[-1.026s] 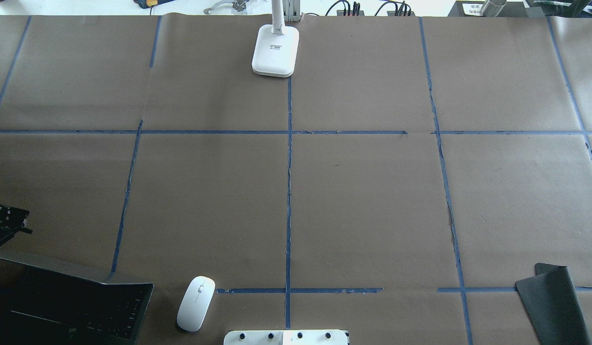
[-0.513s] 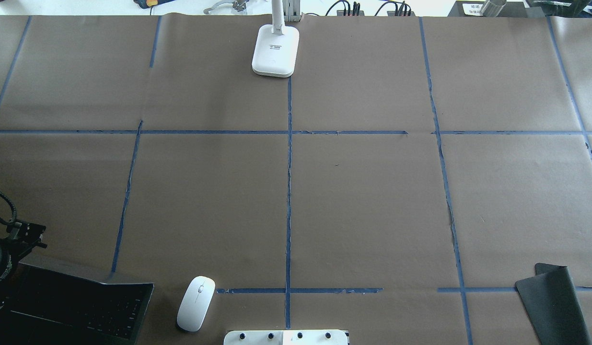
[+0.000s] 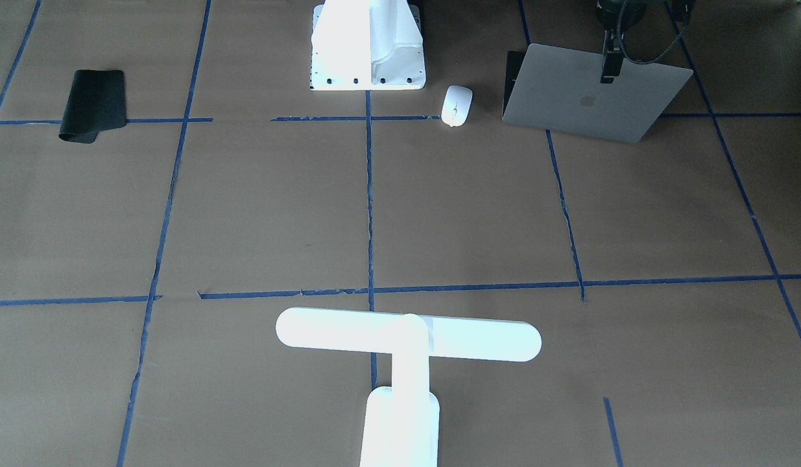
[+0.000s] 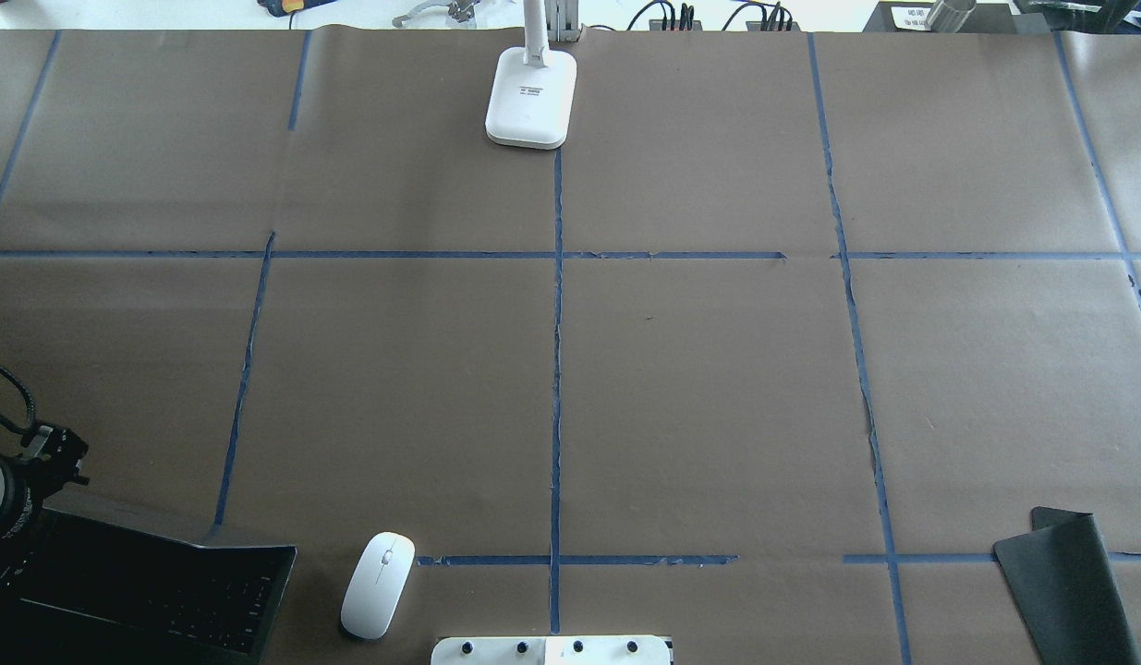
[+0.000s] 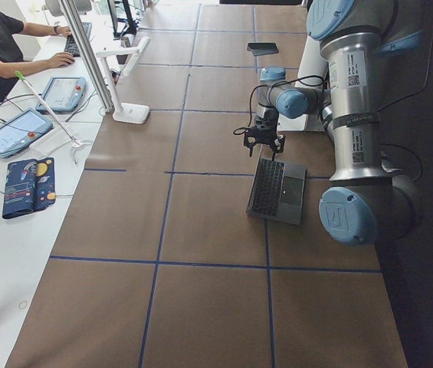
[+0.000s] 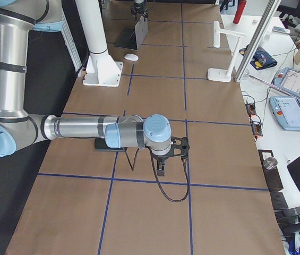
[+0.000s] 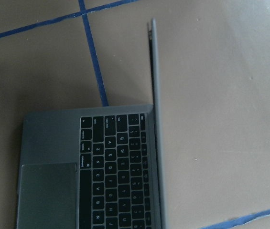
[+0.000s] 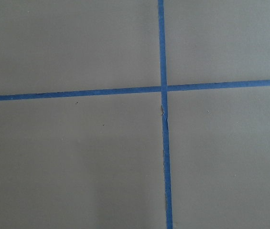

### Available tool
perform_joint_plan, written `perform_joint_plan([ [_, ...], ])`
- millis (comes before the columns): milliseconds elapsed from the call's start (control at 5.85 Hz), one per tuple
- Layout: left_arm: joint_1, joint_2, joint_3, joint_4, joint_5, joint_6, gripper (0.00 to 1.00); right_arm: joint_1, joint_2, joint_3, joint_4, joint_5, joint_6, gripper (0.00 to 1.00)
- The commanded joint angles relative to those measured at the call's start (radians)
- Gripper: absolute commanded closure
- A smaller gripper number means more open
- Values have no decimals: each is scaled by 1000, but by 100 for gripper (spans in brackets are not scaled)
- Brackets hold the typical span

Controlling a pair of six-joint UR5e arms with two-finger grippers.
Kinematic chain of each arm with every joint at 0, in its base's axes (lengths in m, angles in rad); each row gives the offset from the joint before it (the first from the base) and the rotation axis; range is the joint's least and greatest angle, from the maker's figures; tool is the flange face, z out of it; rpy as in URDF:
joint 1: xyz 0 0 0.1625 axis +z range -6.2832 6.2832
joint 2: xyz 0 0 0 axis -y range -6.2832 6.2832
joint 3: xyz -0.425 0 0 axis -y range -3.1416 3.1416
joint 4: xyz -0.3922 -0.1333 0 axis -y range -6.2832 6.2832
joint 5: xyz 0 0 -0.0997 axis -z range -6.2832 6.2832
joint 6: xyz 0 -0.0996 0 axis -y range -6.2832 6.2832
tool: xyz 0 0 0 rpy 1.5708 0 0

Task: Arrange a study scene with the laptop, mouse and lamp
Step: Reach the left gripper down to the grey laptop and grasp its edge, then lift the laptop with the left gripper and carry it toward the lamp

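The laptop (image 3: 588, 97) stands open at the table's near left corner, lid upright with the apple logo facing outward; its keys show in the left wrist view (image 7: 118, 167). My left gripper (image 3: 611, 72) hangs over the lid's top edge with one finger in front of the lid, and looks open; it also shows in the overhead view (image 4: 57, 460). The white mouse (image 4: 378, 584) lies just right of the laptop. The lamp (image 3: 406, 334) stands at the far edge, its base (image 4: 530, 97) on the centre tape line. My right gripper (image 6: 184, 149) hovers above bare paper; it is open.
A black mat (image 4: 1069, 582) lies at the near right with one corner folded. The white robot pedestal (image 4: 552, 650) sits at the near centre. Blue tape lines (image 4: 556, 369) split the brown paper into squares. Operators' desks with tablets (image 5: 17, 130) line the far side.
My left arm has swung in from the left and come down over the laptop's lid edge. The laptop, mouse and lamp have not moved.
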Motion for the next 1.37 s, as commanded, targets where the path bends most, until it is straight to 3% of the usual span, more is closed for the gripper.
perform_joint_plan([
  [0,-1,-10,-2,6,10,-1,99,0,7,0,0,0,3,0],
  [342,-76,-13,-33,50,4,8,100,2,8,0,0,0,3,0],
  [855,-370,-227,-6,279,6,265,100,17,7,4,0,15,1,0],
  [1197,-480,-544,294,307,7,295,100,25,4,2,0,20,0,0],
])
